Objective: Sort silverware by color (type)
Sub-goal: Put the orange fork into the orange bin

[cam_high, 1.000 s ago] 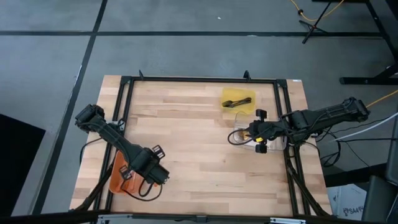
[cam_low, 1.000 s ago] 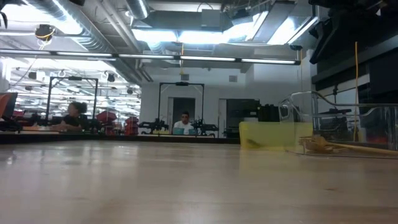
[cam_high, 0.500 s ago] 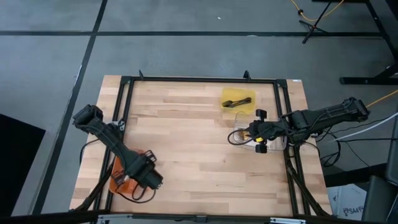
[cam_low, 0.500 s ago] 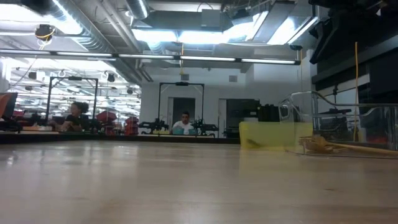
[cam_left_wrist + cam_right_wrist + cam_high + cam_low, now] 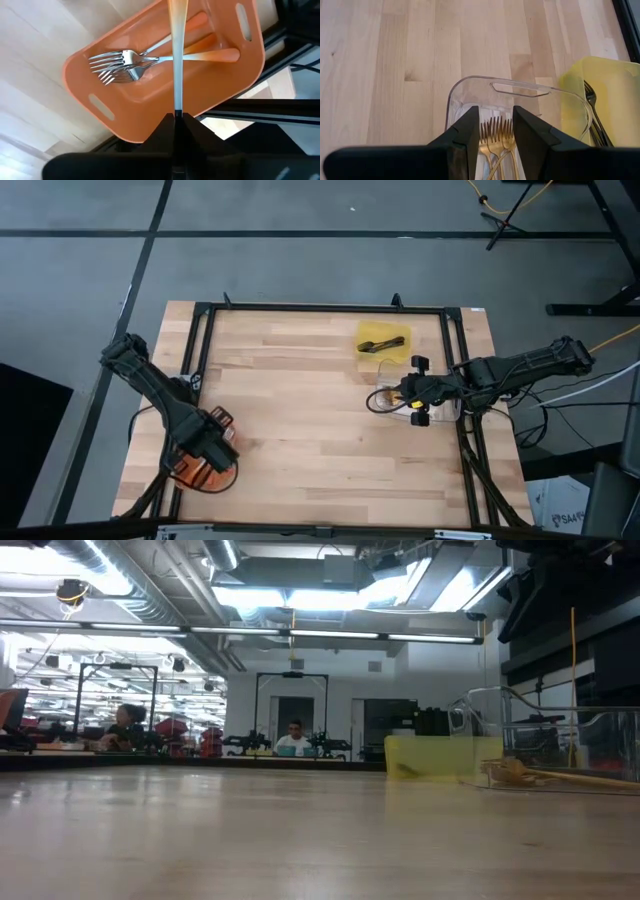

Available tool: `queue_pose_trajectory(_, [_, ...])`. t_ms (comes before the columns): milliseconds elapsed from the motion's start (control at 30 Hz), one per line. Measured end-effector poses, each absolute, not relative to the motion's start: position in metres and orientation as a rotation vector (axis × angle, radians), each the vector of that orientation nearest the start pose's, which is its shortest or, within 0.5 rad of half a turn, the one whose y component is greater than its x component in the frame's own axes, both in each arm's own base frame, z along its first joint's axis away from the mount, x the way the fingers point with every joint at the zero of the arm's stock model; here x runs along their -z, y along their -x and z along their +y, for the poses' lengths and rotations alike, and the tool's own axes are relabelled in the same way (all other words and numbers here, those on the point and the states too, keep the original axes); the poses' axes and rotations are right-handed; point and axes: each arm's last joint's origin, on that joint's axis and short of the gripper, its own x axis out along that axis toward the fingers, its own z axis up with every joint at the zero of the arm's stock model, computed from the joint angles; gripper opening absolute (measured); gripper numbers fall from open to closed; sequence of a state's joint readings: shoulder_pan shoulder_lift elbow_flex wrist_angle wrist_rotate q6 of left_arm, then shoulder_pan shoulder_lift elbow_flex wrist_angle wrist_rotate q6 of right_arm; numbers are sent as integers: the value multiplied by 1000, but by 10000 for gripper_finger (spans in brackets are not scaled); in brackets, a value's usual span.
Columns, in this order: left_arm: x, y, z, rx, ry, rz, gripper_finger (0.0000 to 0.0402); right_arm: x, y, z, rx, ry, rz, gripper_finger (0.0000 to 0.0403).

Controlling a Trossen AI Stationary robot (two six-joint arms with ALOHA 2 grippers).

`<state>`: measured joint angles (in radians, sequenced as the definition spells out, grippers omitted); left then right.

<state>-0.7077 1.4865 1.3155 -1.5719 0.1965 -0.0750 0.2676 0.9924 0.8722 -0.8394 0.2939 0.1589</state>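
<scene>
My left gripper (image 5: 207, 454) hovers over the orange tray (image 5: 186, 474) at the table's near-left corner, shut on a silver utensil with an orange handle (image 5: 177, 60). A few silver forks with orange handles (image 5: 125, 65) lie in that tray (image 5: 100, 107). My right gripper (image 5: 495, 131) is open above the clear tray (image 5: 470, 87) near the right edge, its fingers either side of the gold forks (image 5: 496, 134) lying in it. Dark utensils (image 5: 384, 343) lie in the yellow tray (image 5: 370, 332). The low view shows only my right gripper. My left gripper pinches the utensil between its two fingers at the thin silver end (image 5: 177, 107). The utensil runs straight out along the fingers, with its orange handle (image 5: 177, 12) at the far, free end. It is lifted clear above the orange tray. The fingers hide its head.
A black metal frame (image 5: 320, 310) runs around the tabletop. Bare wood (image 5: 310, 420) fills the middle, between the trays. In the low view the yellow tray (image 5: 440, 755) and the clear tray (image 5: 560, 740) stand at the right, with people in the room beyond.
My left gripper has moved toward the table's left edge, carrying the utensil above the orange tray. The right arm and the trays have stayed where they were.
</scene>
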Motion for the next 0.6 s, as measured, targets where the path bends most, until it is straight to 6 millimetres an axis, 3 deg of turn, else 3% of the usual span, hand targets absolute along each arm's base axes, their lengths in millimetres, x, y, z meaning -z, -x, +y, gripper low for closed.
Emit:
queue_pose_trajectory(133, [-284, -170, -158, 618, -398, 1774, 10, -277, -177, 40, 97, 119, 915, 108])
queue_pose_trajectory(433, [-248, -155, -150, 641, -326, 1981, 10, -277, -177, 40, 97, 119, 915, 108])
queue_pose_trajectory(600, [-245, -153, -149, 642, -319, 1999, 10, -277, -177, 40, 97, 119, 915, 108])
